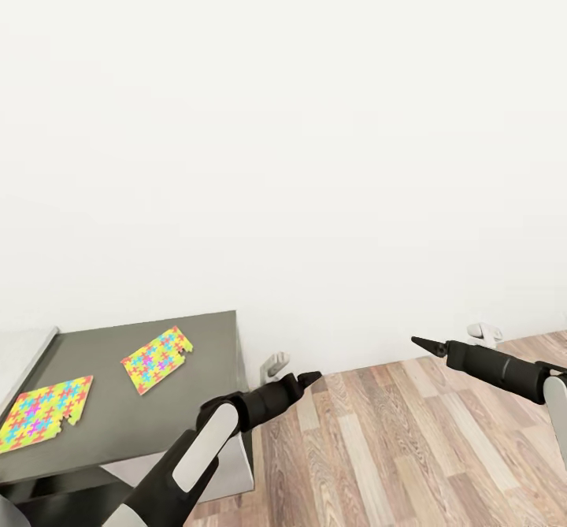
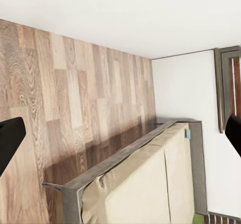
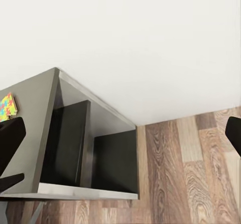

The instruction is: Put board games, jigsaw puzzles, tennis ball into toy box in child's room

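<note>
In the head view, the dark grey-topped section of the table (image 1: 213,354) sits at about eight o'clock, against a plain white wall (image 1: 315,117). Two thin jagged-edged jigsaw puzzles of yellow, red, blue and green pieces lie flat on it, well apart: the nearer puzzle (image 1: 43,411) toward the robot's left, the farther puzzle (image 1: 157,359) closer to the table's middle. The black left gripper (image 1: 309,378) hangs past the table's right edge over the wood-plank floor (image 1: 409,448); the black right gripper (image 1: 421,343) hangs at about three o'clock, also over floor. Both show as tapered points there, so their spread is not readable.

The left wrist view adds the long low bed with beige mattress (image 2: 150,184) and grey frame, standing on the planks beside a dark-framed window (image 2: 228,88); its dark fingertips (image 2: 10,138) sit at opposite edges, spread wide, grasping nothing.

The right wrist view shows the table from its end, with the dark open cavity beneath its top, and a corner of one puzzle (image 3: 6,107) at ten o'clock. Its fingertips (image 3: 11,141) likewise stand far apart, empty.
</note>
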You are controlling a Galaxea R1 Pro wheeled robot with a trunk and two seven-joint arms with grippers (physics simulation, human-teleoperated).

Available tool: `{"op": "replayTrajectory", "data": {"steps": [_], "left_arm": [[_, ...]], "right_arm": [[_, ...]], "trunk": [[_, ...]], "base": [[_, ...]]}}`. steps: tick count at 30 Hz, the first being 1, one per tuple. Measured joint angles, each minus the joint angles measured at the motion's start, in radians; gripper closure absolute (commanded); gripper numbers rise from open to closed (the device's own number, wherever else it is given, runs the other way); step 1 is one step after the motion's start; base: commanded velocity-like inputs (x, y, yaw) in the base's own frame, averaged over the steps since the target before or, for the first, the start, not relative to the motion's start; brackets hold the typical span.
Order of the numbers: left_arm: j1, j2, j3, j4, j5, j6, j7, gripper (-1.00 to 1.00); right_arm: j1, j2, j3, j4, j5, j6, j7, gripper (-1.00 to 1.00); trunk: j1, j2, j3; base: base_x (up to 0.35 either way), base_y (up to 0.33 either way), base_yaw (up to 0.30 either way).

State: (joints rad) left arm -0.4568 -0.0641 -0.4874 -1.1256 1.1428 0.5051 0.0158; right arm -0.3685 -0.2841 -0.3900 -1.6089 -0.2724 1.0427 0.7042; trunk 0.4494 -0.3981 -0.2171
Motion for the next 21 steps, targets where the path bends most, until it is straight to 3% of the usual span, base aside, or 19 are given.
{"op": "replayTrajectory", "data": {"steps": [21], "left_arm": [[0.002, 0.000, -0.001, 0.000, -0.006, -0.007, 0.000, -1.00]], "right_arm": [[-0.002, -0.002, 0.000, 0.000, 0.000, 0.000, 0.000, -1.00]], "trunk": [[0.000, 0.000, 0.030]], "base": [[0.000, 0.000, -0.117]]}}
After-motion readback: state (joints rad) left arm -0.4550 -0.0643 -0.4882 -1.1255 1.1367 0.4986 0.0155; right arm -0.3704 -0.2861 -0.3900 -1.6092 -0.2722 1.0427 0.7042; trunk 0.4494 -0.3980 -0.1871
